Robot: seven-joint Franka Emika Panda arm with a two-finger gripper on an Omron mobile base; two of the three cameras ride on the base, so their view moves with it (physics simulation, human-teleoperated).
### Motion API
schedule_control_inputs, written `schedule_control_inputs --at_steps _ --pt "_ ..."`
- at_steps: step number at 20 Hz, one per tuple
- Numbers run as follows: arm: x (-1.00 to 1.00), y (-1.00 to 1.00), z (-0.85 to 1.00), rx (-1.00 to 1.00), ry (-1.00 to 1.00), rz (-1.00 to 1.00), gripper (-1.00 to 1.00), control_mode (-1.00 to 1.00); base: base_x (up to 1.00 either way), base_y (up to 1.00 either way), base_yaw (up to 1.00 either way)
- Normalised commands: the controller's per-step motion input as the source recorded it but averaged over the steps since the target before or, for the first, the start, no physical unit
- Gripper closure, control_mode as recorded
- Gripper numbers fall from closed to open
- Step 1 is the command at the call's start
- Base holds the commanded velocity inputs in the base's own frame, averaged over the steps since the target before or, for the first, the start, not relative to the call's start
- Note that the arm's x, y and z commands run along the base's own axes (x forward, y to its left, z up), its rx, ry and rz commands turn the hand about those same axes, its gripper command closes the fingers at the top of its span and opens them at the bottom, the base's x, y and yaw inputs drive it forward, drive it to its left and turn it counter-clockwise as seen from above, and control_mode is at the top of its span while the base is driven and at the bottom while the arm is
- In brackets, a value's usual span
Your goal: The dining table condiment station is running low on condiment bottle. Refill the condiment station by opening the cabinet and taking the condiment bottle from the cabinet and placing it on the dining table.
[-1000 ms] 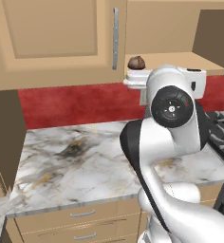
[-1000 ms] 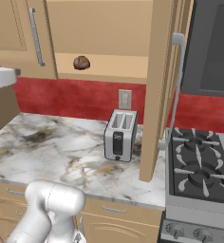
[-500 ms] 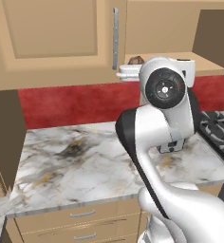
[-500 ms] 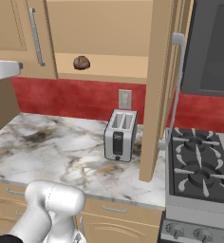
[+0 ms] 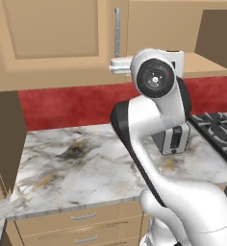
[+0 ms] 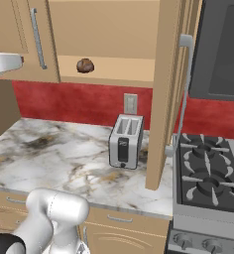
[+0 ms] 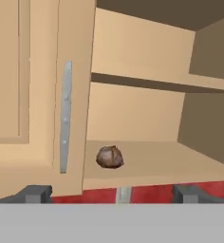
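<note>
Over the last second the gripper (image 5: 115,65), jaws spread wide and empty, had swung left to the silver bar handle (image 7: 65,124) of the cabinet (image 5: 53,45); right of that handle the open shelf (image 7: 147,163) held only a brown round item (image 7: 109,156), so the condiment bottle was judged hidden behind the shut door.

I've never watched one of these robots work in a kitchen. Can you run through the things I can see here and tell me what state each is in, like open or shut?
Right cabinet door: swung wide open.
Left cabinet door: shut.
Gripper: open, holding nothing, in front of the cabinet.
Small brown round item: resting on the lower cabinet shelf.
Toaster: upright on the counter, slots empty.
Drawers: shut.
Stove: nothing on the burners.
</note>
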Motion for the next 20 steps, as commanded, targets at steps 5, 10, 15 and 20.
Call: schedule_control_inputs --at_steps 5,10,15,20 --pt "0.55 0.25 0.2 0.0 -0.02 0.11 -1.0 -1.0 0.0 0.0 0.0" --pt "0.56 0.23 0.01 0.0 -0.02 0.1 -1.0 -1.0 0.0 0.0 0.0" --pt "0.35 0.01 0.0 0.02 -0.03 0.11 -1.0 -1.0 0.0 0.0 0.0" --pt "0.3 0.0 0.0 0.04 -0.01 0.11 -1.0 -1.0 0.0 0.0 0.0"
